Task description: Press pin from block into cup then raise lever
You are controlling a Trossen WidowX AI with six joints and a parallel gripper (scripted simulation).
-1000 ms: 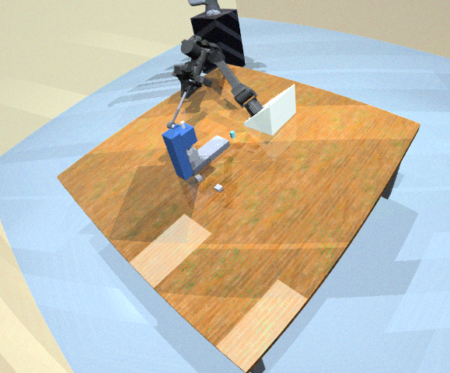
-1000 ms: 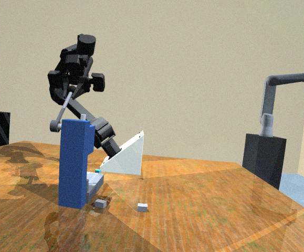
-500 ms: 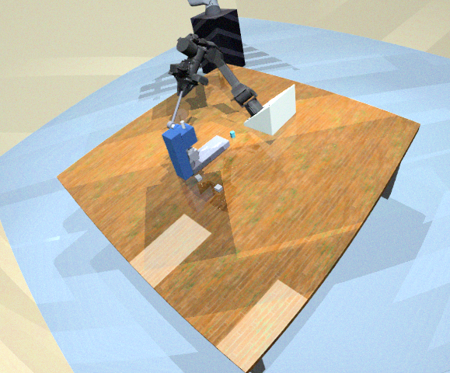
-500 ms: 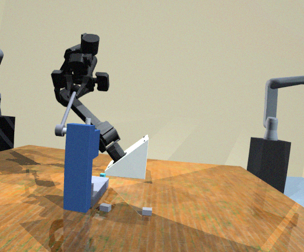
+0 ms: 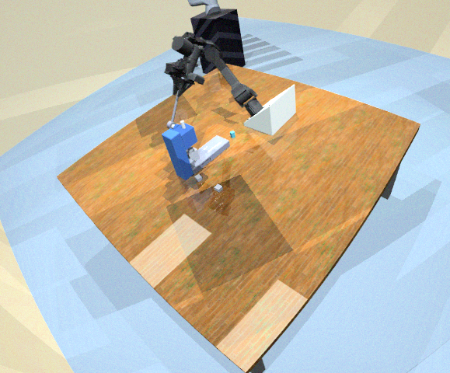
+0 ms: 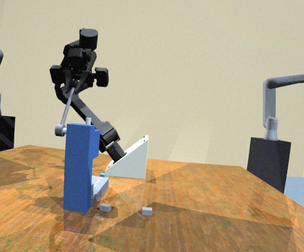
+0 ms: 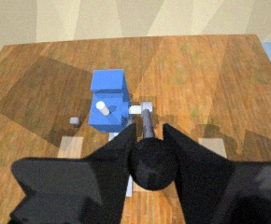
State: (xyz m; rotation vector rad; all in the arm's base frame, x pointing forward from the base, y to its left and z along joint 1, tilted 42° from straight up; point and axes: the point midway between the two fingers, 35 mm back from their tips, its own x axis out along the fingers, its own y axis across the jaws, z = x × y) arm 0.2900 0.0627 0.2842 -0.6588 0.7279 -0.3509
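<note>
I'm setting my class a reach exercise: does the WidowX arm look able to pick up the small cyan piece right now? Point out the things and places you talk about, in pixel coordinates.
Probably not yet: its gripper (image 5: 175, 92) (image 6: 73, 89) (image 7: 149, 128) is shut on the press lever (image 5: 174, 109) (image 6: 67, 107) (image 7: 148, 123). Once freed, nothing visible seems to cover the cyan piece (image 5: 232, 134) (image 6: 102, 175).

1 blue press (image 5: 179, 156) (image 6: 77, 168) (image 7: 110, 112), 1 grey lever (image 5: 174, 109) (image 6: 67, 107) (image 7: 148, 123), black fingers.

Cylinder (image 5: 232, 134) (image 6: 102, 175) between press (image 5: 179, 154) (image 6: 77, 168) (image 7: 108, 105) and wedge (image 5: 283, 110) (image 6: 133, 165)
</note>
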